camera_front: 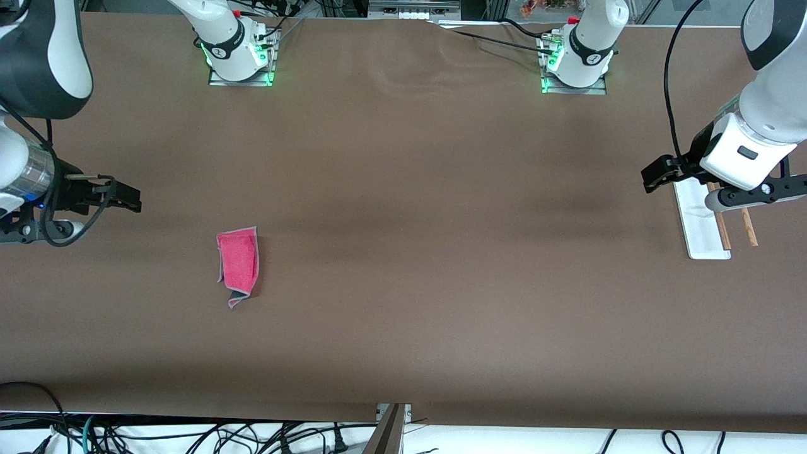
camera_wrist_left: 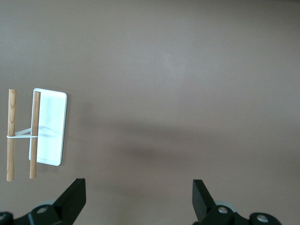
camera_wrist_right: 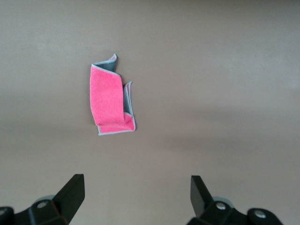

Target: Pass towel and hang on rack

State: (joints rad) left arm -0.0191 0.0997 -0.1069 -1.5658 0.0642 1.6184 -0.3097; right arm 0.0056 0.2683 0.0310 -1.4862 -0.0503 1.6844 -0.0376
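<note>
The pink-red towel (camera_front: 238,265) with grey edging lies crumpled flat on the brown table toward the right arm's end; it also shows in the right wrist view (camera_wrist_right: 108,101). My right gripper (camera_front: 129,197) is open and empty, up in the air beside the towel, apart from it. The rack (camera_front: 700,227), a white base with two brown rods, stands at the left arm's end and is partly hidden by the left arm; the left wrist view shows it whole (camera_wrist_left: 49,126). My left gripper (camera_front: 652,176) is open and empty, over the table beside the rack.
The two arm bases (camera_front: 239,57) (camera_front: 577,63) stand at the table's edge farthest from the front camera. Loose cables (camera_front: 189,435) hang below the near edge. The brown table (camera_front: 441,252) spreads wide between towel and rack.
</note>
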